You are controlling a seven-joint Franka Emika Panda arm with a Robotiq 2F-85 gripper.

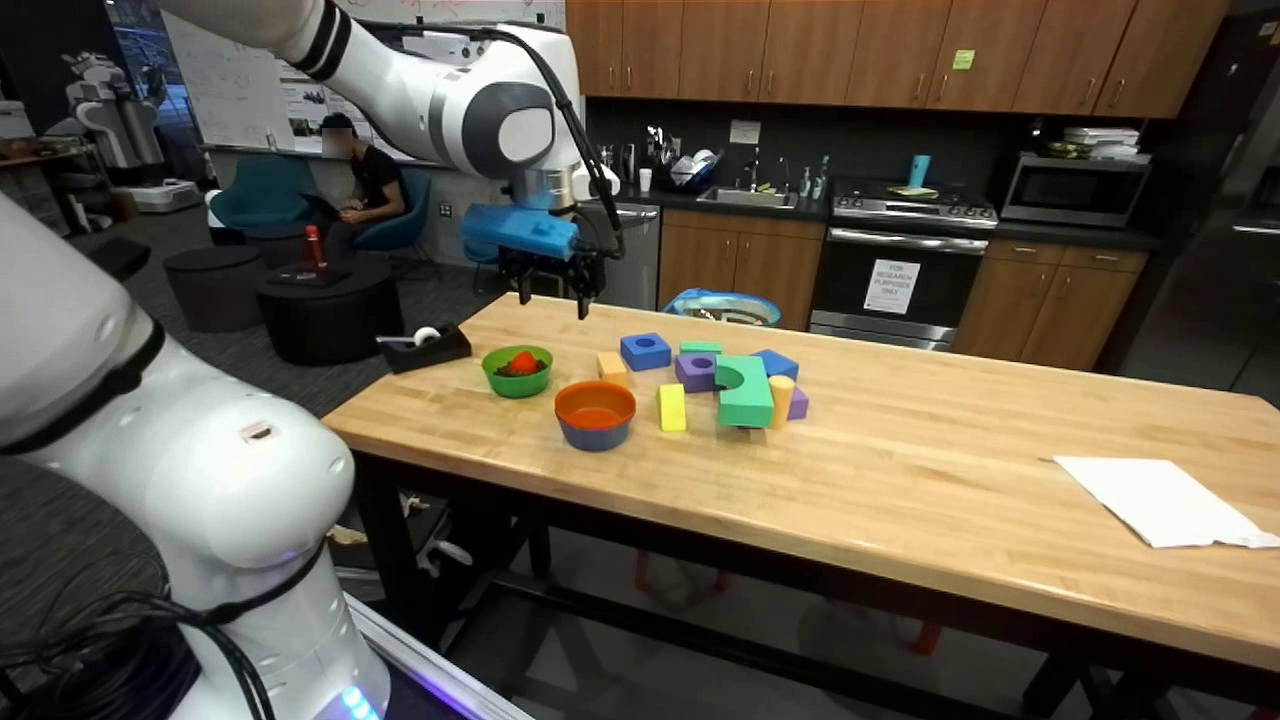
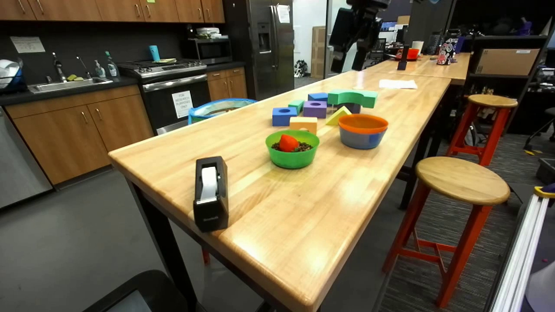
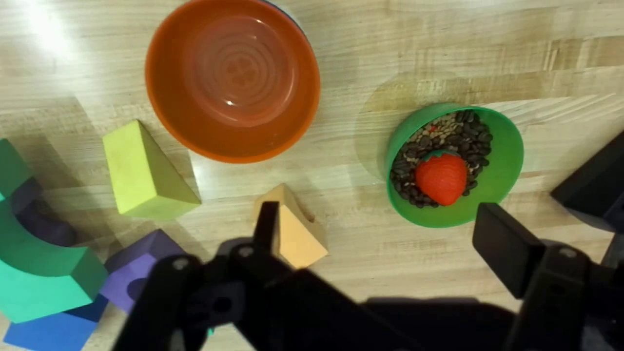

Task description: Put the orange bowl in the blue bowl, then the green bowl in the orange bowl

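The orange bowl [image 1: 594, 400] sits inside the blue bowl [image 1: 596, 438] on the table. In an exterior view, the orange rim [image 2: 363, 123] shows above the blue wall [image 2: 362, 139]. In the wrist view, the orange bowl [image 3: 239, 78] hides nearly all of the blue one. The green bowl [image 1: 517, 378] stands apart on the table, also seen in the wrist view [image 3: 504, 163]. It holds a red strawberry [image 3: 441, 179] and dark beans [image 3: 409, 183]. My gripper [image 1: 553, 303] is open and empty, high above the table; its fingers spread wide in the wrist view [image 3: 382, 226].
Several foam blocks stand beside the bowls, including a yellow one [image 1: 672, 408], a light orange one [image 1: 612, 368] and a green arch [image 1: 746, 402]. A black tape dispenser [image 2: 211, 193] is near the table's end. White paper [image 1: 1160, 495] lies farther along the table.
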